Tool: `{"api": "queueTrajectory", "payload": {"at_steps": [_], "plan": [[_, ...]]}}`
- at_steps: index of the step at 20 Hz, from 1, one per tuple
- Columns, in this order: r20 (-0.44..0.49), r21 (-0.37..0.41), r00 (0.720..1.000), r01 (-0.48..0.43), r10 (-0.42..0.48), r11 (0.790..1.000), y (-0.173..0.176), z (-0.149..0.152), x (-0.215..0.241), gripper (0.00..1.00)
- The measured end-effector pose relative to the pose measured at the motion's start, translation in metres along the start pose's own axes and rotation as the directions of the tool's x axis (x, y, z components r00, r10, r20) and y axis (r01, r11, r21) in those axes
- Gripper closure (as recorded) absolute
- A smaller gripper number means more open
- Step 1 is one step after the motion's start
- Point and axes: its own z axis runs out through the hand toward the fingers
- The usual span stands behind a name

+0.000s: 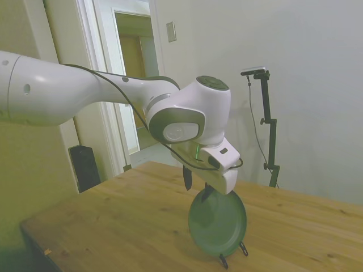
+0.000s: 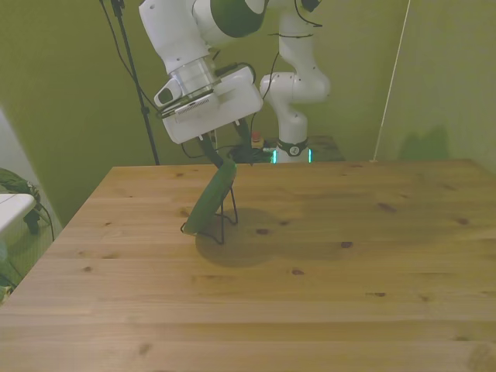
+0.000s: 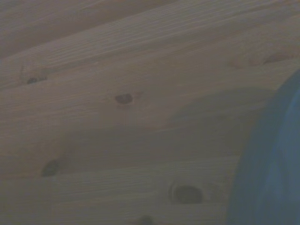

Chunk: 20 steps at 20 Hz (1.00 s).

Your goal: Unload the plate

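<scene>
Plate (image 1: pixel 218 222) plain dull green, matte, no pattern, directly under the gripper (image 2: pixel 219 153). Wire stand (image 2: pixel 226 213) beneath it thin, black. Table (image 2: pixel 349 263) around them warm honey pine, streaked grain, scattered dark knots. Gripper body white, fingers dark.

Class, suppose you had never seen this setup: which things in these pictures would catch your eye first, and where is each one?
First, the green plate standing on edge, tilted, in a thin black wire stand on the wooden table, toward the front view's left. Right above it hangs the big white gripper, its dark fingers at the plate's top rim. In the wrist view, the plate is only a blurred edge beside knotty wood.
</scene>
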Motion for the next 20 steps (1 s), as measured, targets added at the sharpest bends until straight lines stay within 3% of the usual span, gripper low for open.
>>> {"api": "queueTrajectory", "payload": {"at_steps": [20], "plan": [[-0.006, 0.012, 1.0, 0.018, -0.018, 1.0, 0.013, -0.011, 0.007, 1.0]]}}
